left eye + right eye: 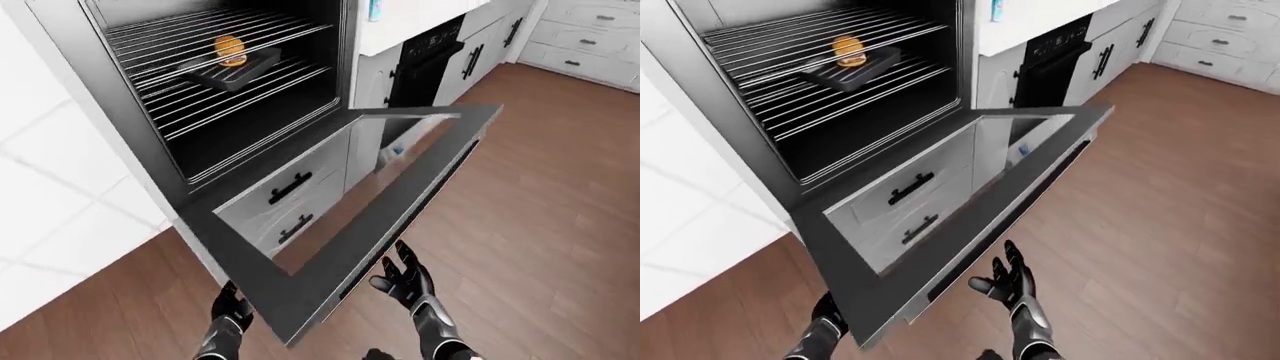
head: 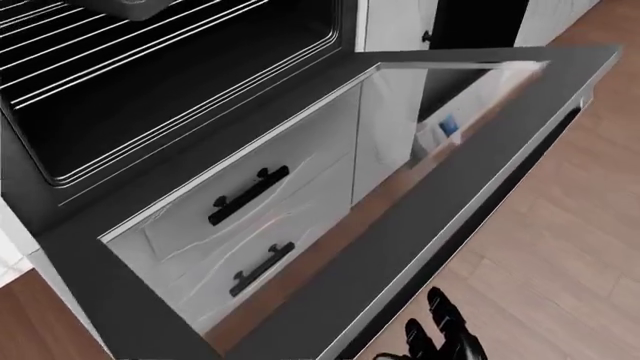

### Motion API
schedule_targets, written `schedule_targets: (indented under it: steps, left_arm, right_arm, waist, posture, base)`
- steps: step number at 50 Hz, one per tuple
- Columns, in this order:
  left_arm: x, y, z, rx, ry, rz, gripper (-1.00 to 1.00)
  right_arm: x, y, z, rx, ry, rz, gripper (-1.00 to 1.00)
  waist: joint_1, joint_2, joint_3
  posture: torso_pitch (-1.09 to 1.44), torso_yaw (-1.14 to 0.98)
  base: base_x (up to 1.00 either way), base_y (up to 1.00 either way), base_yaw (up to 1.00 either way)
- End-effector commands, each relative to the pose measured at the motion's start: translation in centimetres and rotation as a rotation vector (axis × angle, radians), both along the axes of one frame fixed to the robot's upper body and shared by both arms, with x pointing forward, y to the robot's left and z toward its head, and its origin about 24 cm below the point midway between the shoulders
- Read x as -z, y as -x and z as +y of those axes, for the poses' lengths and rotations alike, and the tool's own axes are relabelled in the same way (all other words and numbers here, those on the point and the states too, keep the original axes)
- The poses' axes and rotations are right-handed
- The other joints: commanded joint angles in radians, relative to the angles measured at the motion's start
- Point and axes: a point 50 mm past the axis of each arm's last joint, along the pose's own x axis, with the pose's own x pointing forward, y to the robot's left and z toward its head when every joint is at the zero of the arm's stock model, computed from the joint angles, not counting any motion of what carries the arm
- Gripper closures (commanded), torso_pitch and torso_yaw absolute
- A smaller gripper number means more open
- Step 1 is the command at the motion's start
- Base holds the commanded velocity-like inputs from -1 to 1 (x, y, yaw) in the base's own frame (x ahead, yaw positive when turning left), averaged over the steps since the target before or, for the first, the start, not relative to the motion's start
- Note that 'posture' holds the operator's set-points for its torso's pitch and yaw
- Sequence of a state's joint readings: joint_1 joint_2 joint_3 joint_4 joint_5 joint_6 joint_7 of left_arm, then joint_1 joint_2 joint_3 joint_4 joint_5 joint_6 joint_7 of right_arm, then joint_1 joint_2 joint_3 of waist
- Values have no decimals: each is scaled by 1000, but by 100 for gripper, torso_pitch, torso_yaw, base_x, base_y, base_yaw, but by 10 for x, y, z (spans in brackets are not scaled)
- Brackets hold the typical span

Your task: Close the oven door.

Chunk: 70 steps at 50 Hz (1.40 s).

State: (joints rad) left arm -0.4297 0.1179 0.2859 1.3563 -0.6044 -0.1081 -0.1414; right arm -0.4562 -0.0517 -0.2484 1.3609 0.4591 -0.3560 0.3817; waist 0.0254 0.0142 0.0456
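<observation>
The oven (image 1: 230, 82) stands open at the upper left, its wire racks bare to view. Its grey door (image 1: 330, 259) with a glass window hangs down flat, nearly level, over the drawers. My left hand (image 1: 232, 307) is open just under the door's near left edge, partly hidden by it. My right hand (image 1: 405, 276) is open with fingers spread, under the door's outer edge by its handle side. It also shows in the head view (image 2: 440, 334). Neither hand grips anything.
A dark tray with an orange food item (image 1: 230, 51) sits on an oven rack. Two white drawers with black handles (image 1: 290, 187) lie beneath the oven. A black appliance (image 1: 425, 64) and white cabinets line the upper right. Wooden floor (image 1: 550, 225) spreads to the right.
</observation>
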Motion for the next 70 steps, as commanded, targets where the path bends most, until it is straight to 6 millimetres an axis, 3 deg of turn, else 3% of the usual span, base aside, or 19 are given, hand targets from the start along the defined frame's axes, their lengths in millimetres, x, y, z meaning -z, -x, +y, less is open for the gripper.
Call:
schedule_targets:
  steps: [1, 2, 4, 5, 6, 9, 13, 20, 41, 51, 59, 70]
  left_arm:
    - [-6, -8, 1, 3, -7, -39, -100]
    - [-6, -8, 1, 5, -7, -39, -100]
    - [-6, -8, 1, 5, -6, -39, -100]
    - [-6, -8, 1, 5, -6, -39, -100]
    - [-6, -8, 1, 5, -6, -39, -100]
    - [-6, -7, 1, 6, -7, -39, -100]
    - [-6, -8, 1, 7, -6, -40, -100]
    - [-7, -10, -2, 26, -3, -58, -100]
    - [-19, -24, -10, 87, 16, -148, -100]
    - [-44, -26, -22, 156, 60, -229, -100]
    - [-76, -21, -36, 251, 88, -313, -100]
    - [-107, -28, -35, 260, 81, -385, -100]
  right_arm:
    - [-9, -9, -2, 1, 15, -56, -100]
    - [-9, -9, -2, 0, 13, -57, -100]
    - [-9, -9, -2, 0, 14, -56, -100]
    - [-9, -9, -2, 0, 15, -56, -100]
    - [-9, -9, -2, 0, 15, -56, -100]
    - [-9, -9, -2, -1, 17, -56, -100]
    - [-9, -9, -2, -2, 15, -55, -100]
    - [-9, -8, -2, -1, 17, -56, -100]
    - [-8, -8, -1, -7, 19, -51, -100]
    - [-8, -8, 0, -10, 16, -55, -100]
    - [-8, -7, 1, -14, 15, -54, -100]
    - [-7, -7, 2, -17, 17, -49, -100]
  waist:
    - [-3, 2, -21]
    - [-5, -18, -28]
    - [-12, -81, -44]
    - [-9, -31, -45]
    - [-16, -37, -56]
    - [-32, -39, -55]
    - [-41, -9, -65]
    - [-35, -10, -71]
    - [-36, -10, -39]
    - [-38, -9, -31]
    - [-35, -11, -32]
    - [-30, -12, -44]
  posture:
    - [0, 0]
    - [0, 0]
    - [0, 0]
    - [0, 0]
    - [0, 0]
    - [0, 0]
    - [0, 0]
    - [0, 0]
    - [0, 0]
    - [0, 0]
    - [0, 0]
    - [0, 0]
  base:
    - [0, 0, 0]
    - [0, 0, 0]
    - [0, 0, 0]
    - [0, 0, 0]
    - [0, 0, 0]
    - [0, 0, 0]
    - [0, 0, 0]
    - [0, 0, 0]
    - [0, 0, 0]
    - [0, 0, 0]
    - [0, 0, 0]
    - [0, 0, 0]
